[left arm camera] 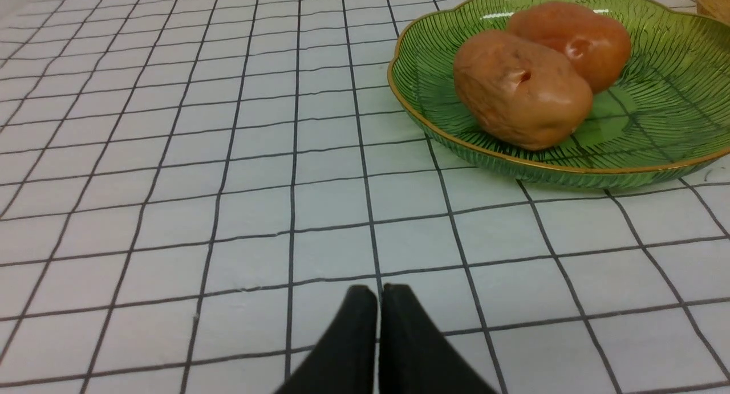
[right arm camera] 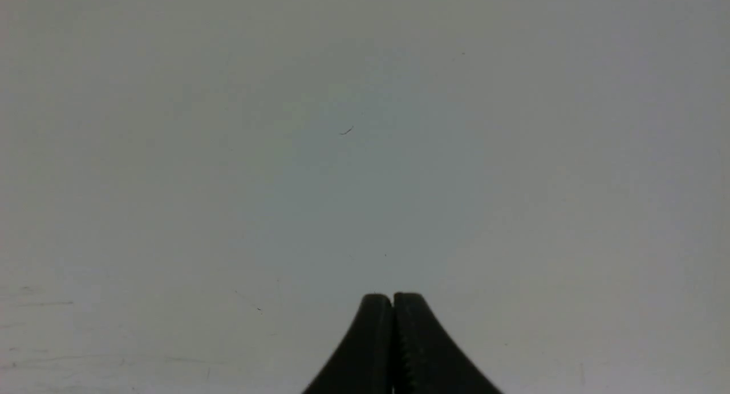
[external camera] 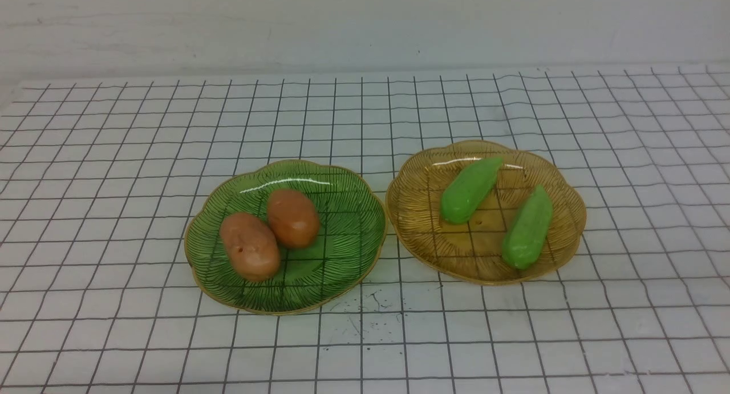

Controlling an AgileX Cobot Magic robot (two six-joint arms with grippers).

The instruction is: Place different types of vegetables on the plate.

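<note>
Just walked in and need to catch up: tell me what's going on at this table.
Nothing is being handled right now. Two potatoes lie in the green plate, two green gourds in the amber plate, so each plate holds one type only. The left gripper and the right gripper are shut and hold nothing.

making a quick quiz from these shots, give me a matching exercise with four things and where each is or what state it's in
Column A
1. potatoes
2. gourds
3. left gripper
4. right gripper

Column B
a. shut, facing a plain pale surface
b. lying apart on the amber plate
c. shut, over the grid cloth, short of the green plate
d. touching each other on the green plate

Pairs: 1-d, 2-b, 3-c, 4-a
</note>
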